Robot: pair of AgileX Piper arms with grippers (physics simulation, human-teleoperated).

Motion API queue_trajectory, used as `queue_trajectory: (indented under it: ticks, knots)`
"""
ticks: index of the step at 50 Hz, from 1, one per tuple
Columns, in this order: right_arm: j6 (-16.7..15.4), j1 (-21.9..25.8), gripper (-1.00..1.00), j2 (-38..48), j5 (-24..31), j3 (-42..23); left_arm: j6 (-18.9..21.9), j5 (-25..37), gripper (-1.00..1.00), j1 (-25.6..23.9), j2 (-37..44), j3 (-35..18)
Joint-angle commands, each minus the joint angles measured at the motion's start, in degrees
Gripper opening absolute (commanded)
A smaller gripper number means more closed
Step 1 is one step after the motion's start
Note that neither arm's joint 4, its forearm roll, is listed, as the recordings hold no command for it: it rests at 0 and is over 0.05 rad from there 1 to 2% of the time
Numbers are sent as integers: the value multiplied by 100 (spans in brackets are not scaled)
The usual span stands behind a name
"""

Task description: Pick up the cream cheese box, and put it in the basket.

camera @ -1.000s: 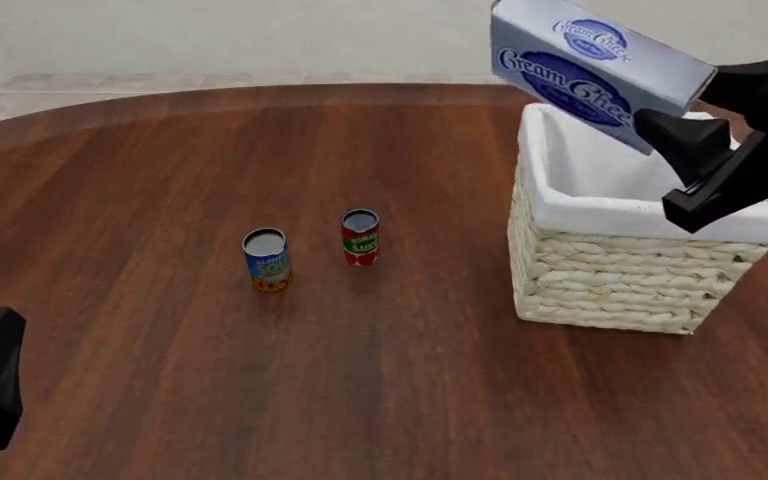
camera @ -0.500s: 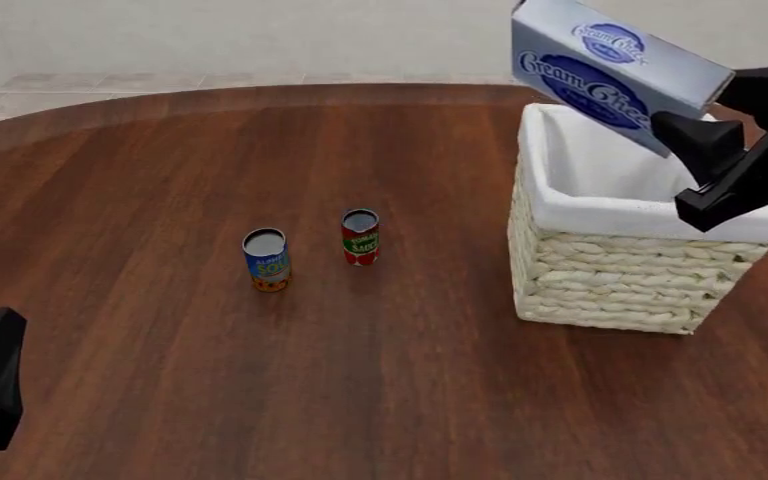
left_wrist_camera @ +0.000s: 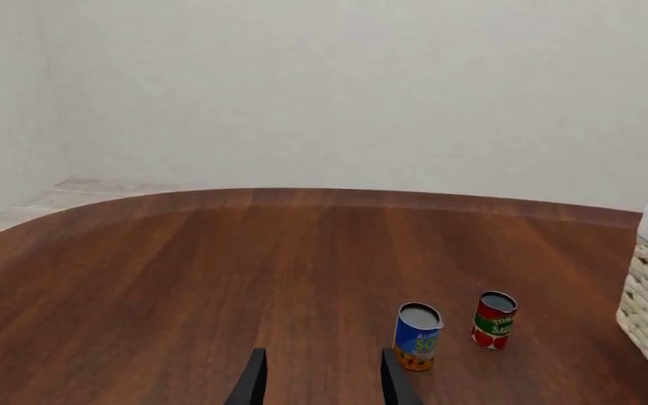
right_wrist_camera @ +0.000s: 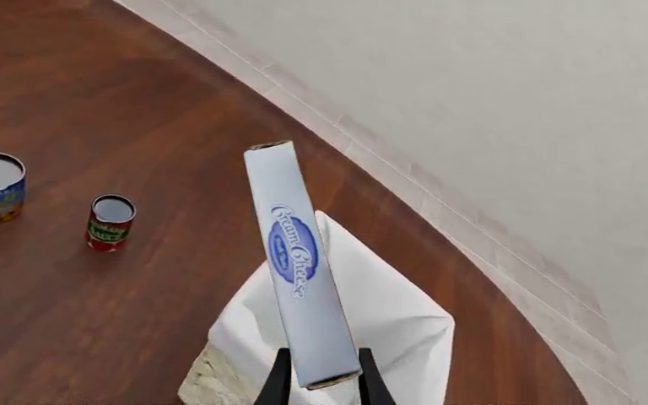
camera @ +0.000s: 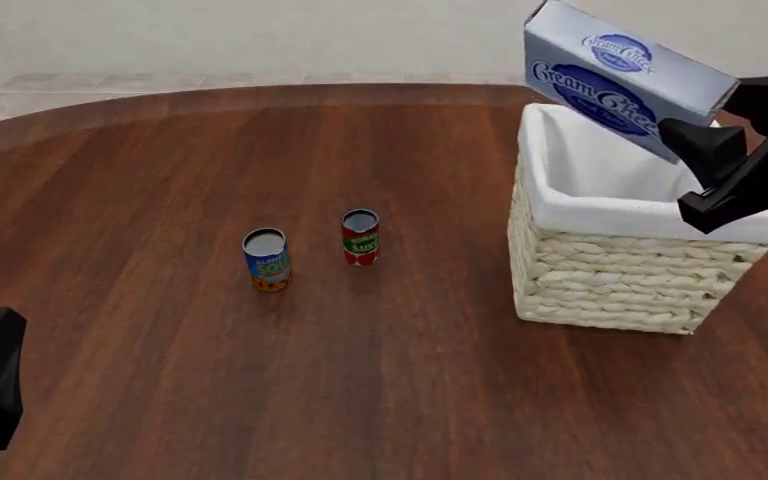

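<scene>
While the cream cheese box [camera: 624, 78] is held aloft, tilted, above the far half of the basket [camera: 624, 270], the task is judged to stand at the carry-and-place step: lifting is done, release is not. Item one, the right gripper [camera: 718, 165]: its jaws are closed narrowly on the near end of the carton, as is seen in the right wrist view, where the thin edge of the box [right_wrist_camera: 299, 270] rises from between the two fingers [right_wrist_camera: 273, 384] with the white lining of the basket [right_wrist_camera: 391, 329] beneath it. Item two, the basket: it is placed at about 3 o'clock on the table [camera: 157, 150] in the front view, its opening unobstructed. Item three, the left gripper [left_wrist_camera: 318, 384]: it is parked at about 8 o'clock, well apart from the work, its jaws standing apart with nothing between them. Item four, a blue can [camera: 265, 260] and a red can [camera: 360, 237]: they stand upright near the table's centre, just beside each other and not touching, well clear of the basket. Next move, as judged: the carton is to be centred over the opening, lowered or levelled so that its long end clears the cloth rim, and only then let go; a release from the present tilt risks the box catching on the far rim.
</scene>
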Motion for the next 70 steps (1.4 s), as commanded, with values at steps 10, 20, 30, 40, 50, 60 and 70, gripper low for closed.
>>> queue_trajectory:
  ticks: [10,20,30,40,50,60,70]
  knots:
    - [80,-183,-100,49,58,-52,1,-7,100,-1,0,-1]
    - [31,-352,-100,92,195,-47,-16,-20,100,8,0,1]
    - [27,-466,-100,221,322,-187,-23,-20,100,10,0,2]
    - [-35,-587,-100,359,344,-271,-30,-21,100,12,0,-1]
    - [-53,-628,-100,438,473,-348,-38,-23,100,17,0,-3]
    - [-56,-724,-100,457,517,-341,-37,-23,100,17,0,-4]
    - [-67,-835,-100,603,472,-402,-40,-20,100,19,0,-11]
